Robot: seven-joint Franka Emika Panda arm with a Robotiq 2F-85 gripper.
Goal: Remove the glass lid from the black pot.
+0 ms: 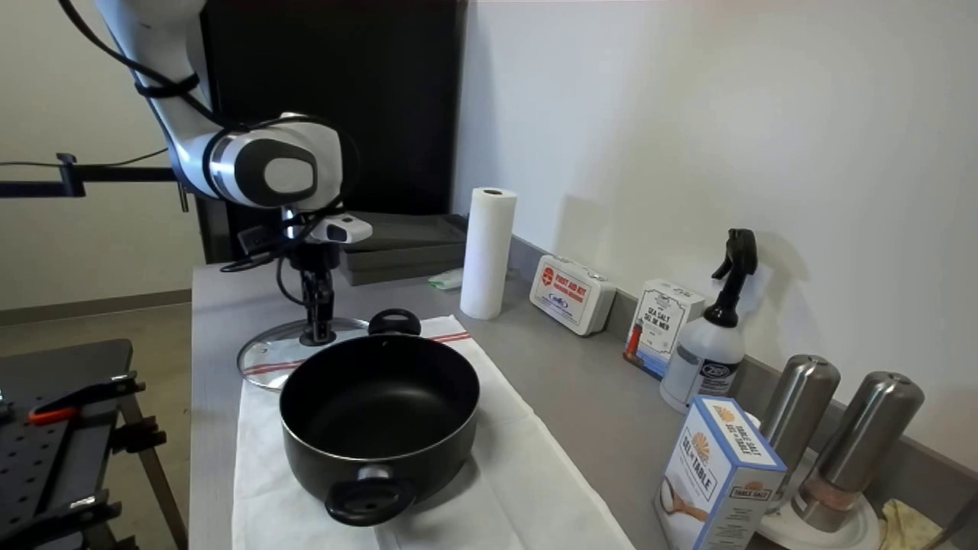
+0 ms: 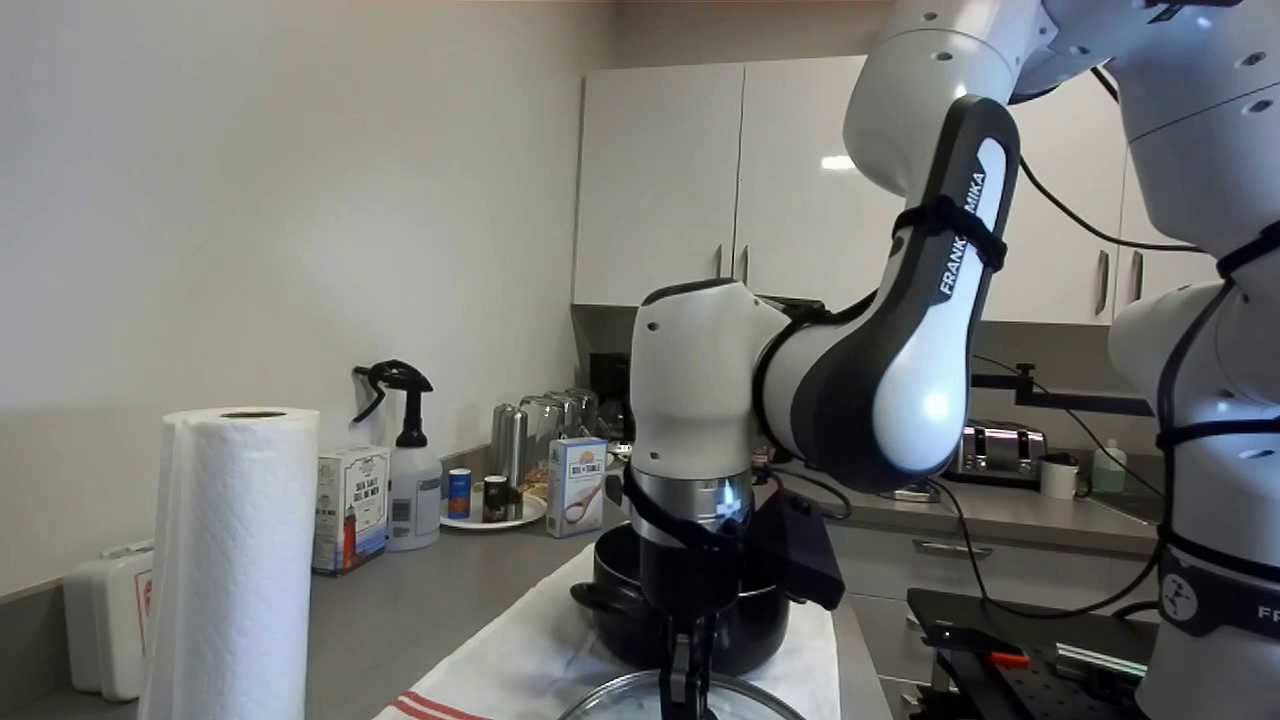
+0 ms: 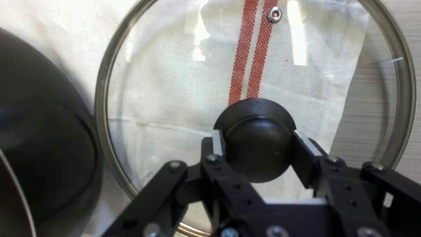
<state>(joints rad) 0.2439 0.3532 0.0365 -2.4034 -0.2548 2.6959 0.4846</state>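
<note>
The black pot (image 1: pixel 313 447) stands uncovered on a white towel, its inside bare. It also shows in an exterior view behind the gripper (image 2: pixel 765 630) and at the left of the wrist view (image 3: pixel 42 131). The glass lid (image 1: pixel 263 355) is level beside the pot, partly over the towel's red stripes; I cannot tell whether it touches the surface. The lid also shows in the wrist view (image 3: pixel 177 82). My gripper (image 3: pixel 260 143) points down with its fingers against both sides of the lid's black knob (image 3: pixel 263 154). The pot hides part of the lid in an exterior view.
A paper towel roll (image 1: pixel 487 256) stands behind the pot. A first aid kit (image 1: pixel 569 294), sea salt box (image 1: pixel 663 325), spray bottle (image 1: pixel 703 355), table salt box (image 1: pixel 714 473) and steel canisters (image 1: pixel 859 435) line the wall. A grey box (image 1: pixel 405 248) sits at the back.
</note>
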